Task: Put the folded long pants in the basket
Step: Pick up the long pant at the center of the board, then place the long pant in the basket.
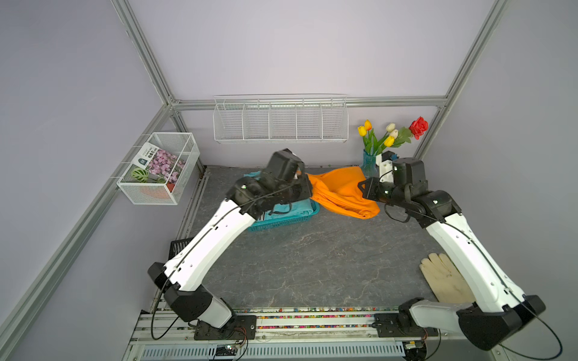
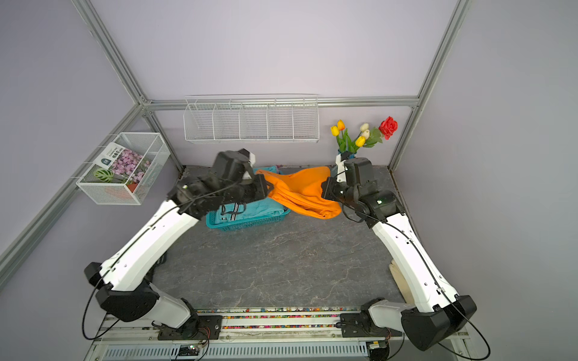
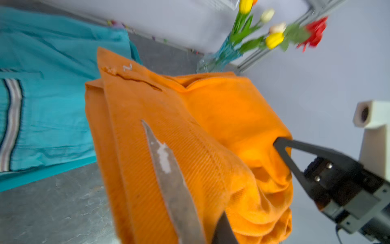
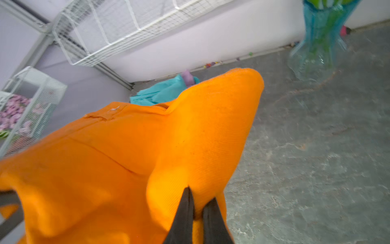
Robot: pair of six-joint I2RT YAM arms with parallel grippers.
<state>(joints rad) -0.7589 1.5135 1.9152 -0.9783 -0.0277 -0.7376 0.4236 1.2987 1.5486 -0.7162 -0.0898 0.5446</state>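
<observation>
Both tools clenched on orange pants (image 1: 341,193): left tool (image 1: 308,189) grips the edge nearest basket (image 1: 281,223), right tool (image 4: 200,193) the opposite edge. Cloth hangs slung between them, sagging toward bench (image 1: 312,265), just beside basket. Teal pants (image 1: 291,208) lie in basket.

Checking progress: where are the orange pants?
In both top views, the orange pants hang between the left end effector and right end effector, right of the basket.
</observation>
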